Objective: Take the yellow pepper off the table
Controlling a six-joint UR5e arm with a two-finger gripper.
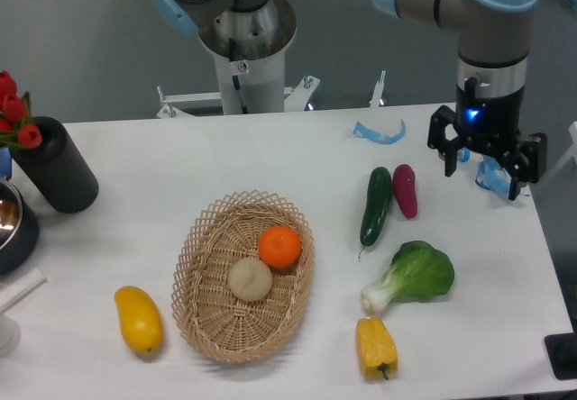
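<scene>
The yellow pepper (pixel 376 347) lies on its side on the white table (pixel 162 184), near the front edge right of centre, its green stem pointing to the front right. My gripper (pixel 486 164) hangs open and empty above the table's far right side, well behind and to the right of the pepper. Its two dark fingers (pixel 446 148) point down, wide apart.
A wicker basket (pixel 203 319) holds an orange (pixel 279 245) and a beige round fruit (pixel 249 278). A smooth yellow mango-like fruit (pixel 138 319) lies front left. A bok choy (pixel 415 276), a cucumber (pixel 376 204) and a purple eggplant (pixel 405 189) lie behind the pepper. A black vase (pixel 56 168) stands at left.
</scene>
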